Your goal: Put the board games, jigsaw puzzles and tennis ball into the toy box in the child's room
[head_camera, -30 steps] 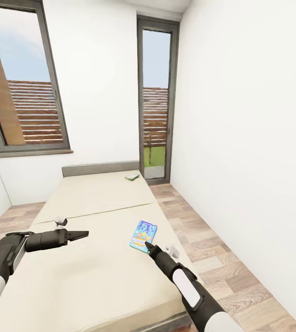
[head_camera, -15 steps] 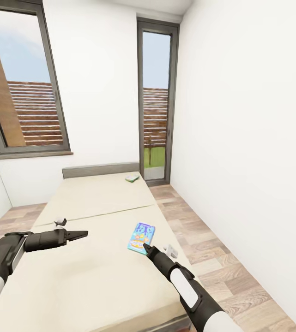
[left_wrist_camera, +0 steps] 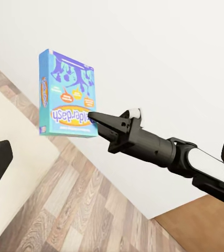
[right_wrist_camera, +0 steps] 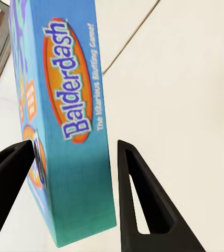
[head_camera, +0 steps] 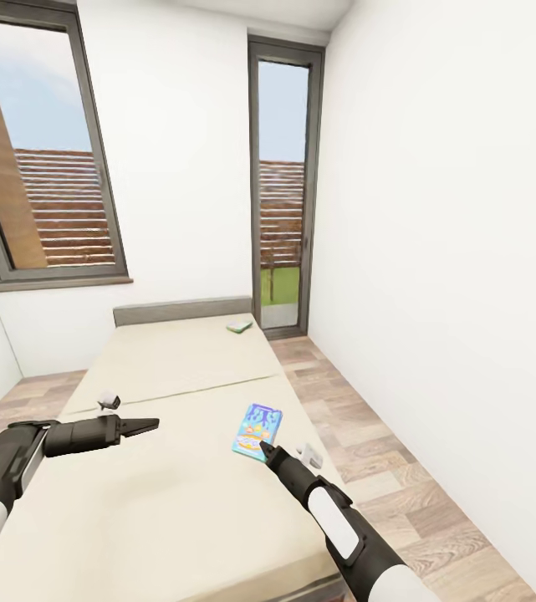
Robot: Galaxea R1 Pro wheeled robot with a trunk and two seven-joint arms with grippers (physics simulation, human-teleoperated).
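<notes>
Balderdash box (head_camera: 257, 431) held above the bed (head_camera: 167, 510) by the right gripper, close to the mattress's right edge and roughly halfway along it. Blue and teal lid, purple figures, title in an orange oval, one short edge turned toward the robot.

Right gripper (head_camera: 265, 451) raised above the bed at the box's right long edge, near the close corner, claw closed on the box. Seen in the right wrist view with one dark finger (right_wrist_camera: 7, 184) on each side of the box's edge and the cardboard standing between them. Box gripped between the fingers. Seen from the left wrist view as a black tapered tip meeting the long edge of the lid.

Left gripper (head_camera: 146, 425) above the left half of the mattress, well apart from the box, pointing across toward the right edge. Narrow wedge in profile from the head view, yet fingertips far apart in the left wrist view: claw spread, holding nothing.

Second box (head_camera: 238, 325), small, white and green, lying at the far right corner of the mattress, just before the grey headboard (head_camera: 182, 309). Well apart from both grippers and from the blue box.

Beige mattress crossed by a faint seam between the two boxes. Wood-plank floor (head_camera: 401, 468) along the bed's right edge, white wall (head_camera: 451, 251) beyond it. Tall narrow window (head_camera: 283, 184) past the far right corner, wider window (head_camera: 46, 150) above the far left corner.
</notes>
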